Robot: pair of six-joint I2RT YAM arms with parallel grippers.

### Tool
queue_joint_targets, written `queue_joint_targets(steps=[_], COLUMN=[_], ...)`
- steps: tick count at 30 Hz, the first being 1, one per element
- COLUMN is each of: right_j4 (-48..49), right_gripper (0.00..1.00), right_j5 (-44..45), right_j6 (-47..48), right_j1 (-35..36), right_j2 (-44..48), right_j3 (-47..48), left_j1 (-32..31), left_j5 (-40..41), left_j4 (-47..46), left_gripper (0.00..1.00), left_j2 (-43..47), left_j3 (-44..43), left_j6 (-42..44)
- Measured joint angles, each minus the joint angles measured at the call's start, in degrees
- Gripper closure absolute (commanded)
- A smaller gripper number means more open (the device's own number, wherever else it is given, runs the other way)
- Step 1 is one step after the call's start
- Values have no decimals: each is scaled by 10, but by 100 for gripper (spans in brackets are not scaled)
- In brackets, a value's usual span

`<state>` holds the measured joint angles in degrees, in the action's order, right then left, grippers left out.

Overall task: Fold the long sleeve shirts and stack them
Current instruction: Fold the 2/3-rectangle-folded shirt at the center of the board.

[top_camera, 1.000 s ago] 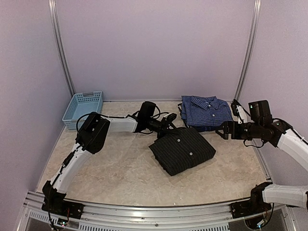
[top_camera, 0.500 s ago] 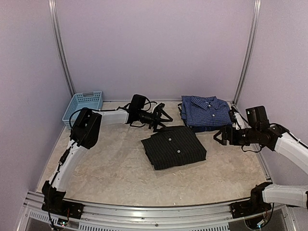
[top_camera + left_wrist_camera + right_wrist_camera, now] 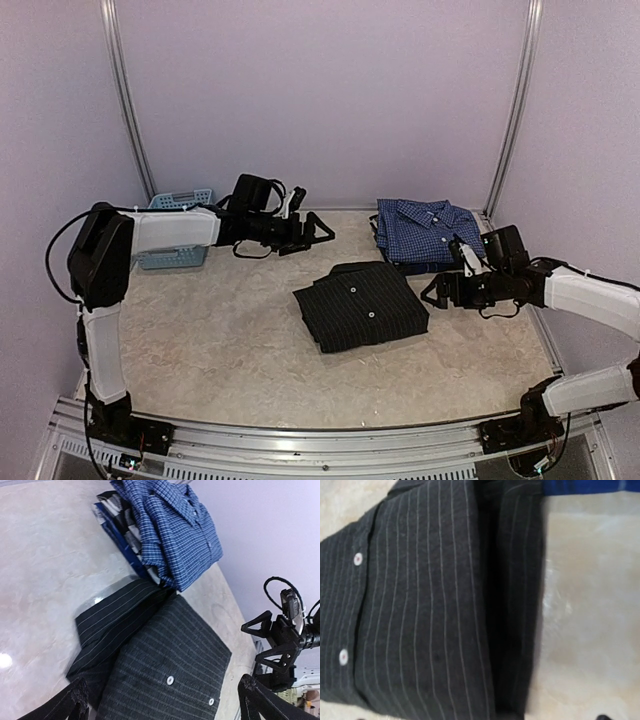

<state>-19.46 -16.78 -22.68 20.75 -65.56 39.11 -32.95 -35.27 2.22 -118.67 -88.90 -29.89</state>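
While the black pinstripe shirt (image 3: 362,305) lay folded on the worktop (image 3: 220,340), the left hand (image 3: 316,228) hung wide open, empty, apart. Right hand (image 3: 433,292) gaped empty just beside it.

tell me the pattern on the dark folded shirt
Fine pale pinstripes on black; the dark shirt shows best in the right wrist view.

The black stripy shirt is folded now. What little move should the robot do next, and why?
Probably ease the open right gripper onto the edge of the black shirt facing it and close. The shirt lies folded but in front of the blue shirt, not on it, and this gripper is nearest.
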Motion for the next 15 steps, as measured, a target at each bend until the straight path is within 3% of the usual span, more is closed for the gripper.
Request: queue_joint_targets(steps=[7, 15], right_j4=[47, 94], right_gripper=[3, 5], right_j5=[-5, -35], right_j6=[10, 22], right_j1=[10, 10], right_j2=[-134, -248], right_j3=[65, 112], left_j1=[-46, -56], left_j5=[177, 236], left_j4=[10, 6], left_gripper=[2, 7], left_j2=[117, 110], left_j3=[146, 241], left_j6=[-3, -23])
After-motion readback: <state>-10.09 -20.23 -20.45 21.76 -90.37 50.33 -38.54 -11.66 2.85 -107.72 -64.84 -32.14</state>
